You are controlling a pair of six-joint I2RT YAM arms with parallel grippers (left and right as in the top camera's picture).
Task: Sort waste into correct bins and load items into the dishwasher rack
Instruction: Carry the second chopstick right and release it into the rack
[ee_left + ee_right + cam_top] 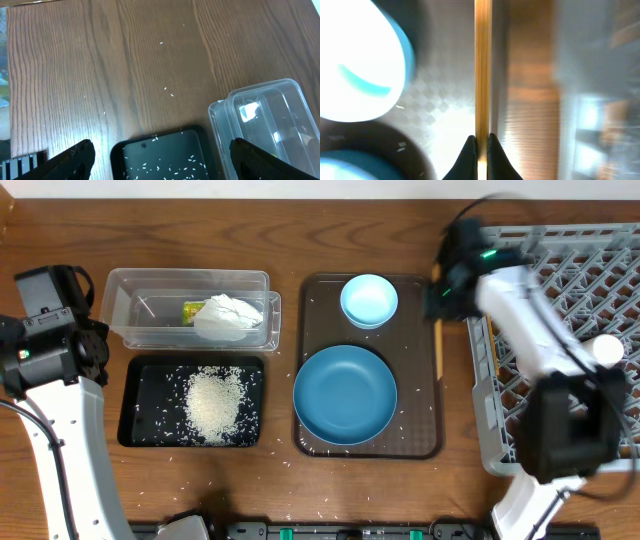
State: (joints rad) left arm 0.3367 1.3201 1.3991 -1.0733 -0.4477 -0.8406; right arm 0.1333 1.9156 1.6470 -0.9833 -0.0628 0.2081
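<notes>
My right gripper (481, 142) is shut on a wooden chopstick (482, 65), at the right edge of the brown serving tray (420, 435); in the overhead view the chopstick hangs below the gripper (440, 292). The small light-blue bowl (369, 299) and the large dark-blue bowl (345, 394) sit on that tray. The grey dishwasher rack (590, 290) stands at the right, with a white cup (606, 349) in it. My left gripper (160, 162) is open and empty to the left of the black tray (165, 157). The black tray (150, 375) holds rice (214, 402). The clear tub (130, 290) holds the tissue (228, 315) and wrapper (193, 311).
Loose rice grains (300, 452) lie scattered on the wooden table and on the brown tray. The clear tub's corner (270, 120) shows in the left wrist view. The right arm reaches across the rack's left side.
</notes>
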